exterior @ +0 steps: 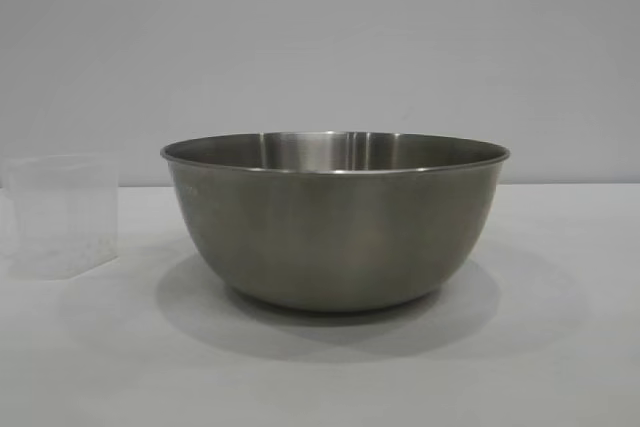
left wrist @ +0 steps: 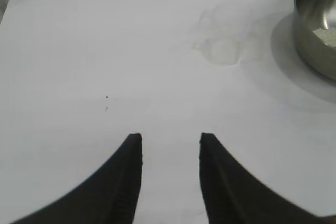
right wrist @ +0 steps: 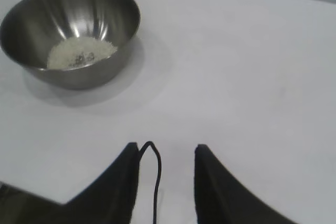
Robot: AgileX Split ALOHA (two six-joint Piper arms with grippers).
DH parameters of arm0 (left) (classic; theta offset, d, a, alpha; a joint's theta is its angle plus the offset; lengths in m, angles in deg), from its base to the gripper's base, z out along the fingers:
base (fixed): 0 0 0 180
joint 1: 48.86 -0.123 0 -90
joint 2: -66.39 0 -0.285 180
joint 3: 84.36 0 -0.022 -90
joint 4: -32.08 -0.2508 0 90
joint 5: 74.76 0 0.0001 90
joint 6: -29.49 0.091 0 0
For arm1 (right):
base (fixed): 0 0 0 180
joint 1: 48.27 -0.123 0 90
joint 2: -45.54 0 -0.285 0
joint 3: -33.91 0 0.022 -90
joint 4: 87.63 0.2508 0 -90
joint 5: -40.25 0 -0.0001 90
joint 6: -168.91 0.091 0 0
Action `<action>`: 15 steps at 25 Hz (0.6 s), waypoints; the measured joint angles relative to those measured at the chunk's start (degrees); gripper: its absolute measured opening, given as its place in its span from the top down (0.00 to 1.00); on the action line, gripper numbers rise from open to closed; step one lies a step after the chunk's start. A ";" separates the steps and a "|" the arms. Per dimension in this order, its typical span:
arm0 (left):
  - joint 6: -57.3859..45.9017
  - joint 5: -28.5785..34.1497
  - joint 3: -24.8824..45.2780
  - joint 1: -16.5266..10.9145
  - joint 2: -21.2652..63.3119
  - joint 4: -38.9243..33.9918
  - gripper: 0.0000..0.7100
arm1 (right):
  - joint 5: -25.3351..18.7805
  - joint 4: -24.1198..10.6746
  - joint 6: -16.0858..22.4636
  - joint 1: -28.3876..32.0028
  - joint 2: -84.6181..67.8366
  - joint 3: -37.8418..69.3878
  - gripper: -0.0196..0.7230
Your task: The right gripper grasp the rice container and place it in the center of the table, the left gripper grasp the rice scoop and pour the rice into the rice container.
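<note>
- On the white table (exterior: 560,367), seen from the exterior camera, the stainless-steel rice container (exterior: 335,222) stands upright near the middle, its rolled rim level.
- Beside the container, toward the left arm's side and apart from it, the clear plastic rice scoop (exterior: 62,215) stands upright on the tabletop.
- Faint markings show on the scoop's wall, but they are too pale to read; no brand or label shows on the bowl.
- From the right wrist camera, a pale heap of rice (right wrist: 80,53) lies in the bottom of the rice container, with a few dark specks in it.
- Left gripper (left wrist: 170,145) hangs over bare table, its two dark fingers parted and nothing between them; the scoop and the edge of the container lie well ahead of it.
- Right gripper (right wrist: 167,153) likewise hangs released over bare table, fingers apart and empty, the container well ahead.
- A thin black cable (right wrist: 156,182) loops between the right gripper's fingers.
</note>
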 joint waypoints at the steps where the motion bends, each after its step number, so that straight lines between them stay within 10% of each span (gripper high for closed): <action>1: 0.00 0.00 0.00 0.00 0.04 0.00 0.69 | -0.11 -0.12 0.00 2.35 -0.15 0.00 0.65; 15: 0.00 0.00 0.00 -2.97 0.13 -0.10 0.69 | -0.37 0.25 0.00 20.78 -0.15 0.00 0.65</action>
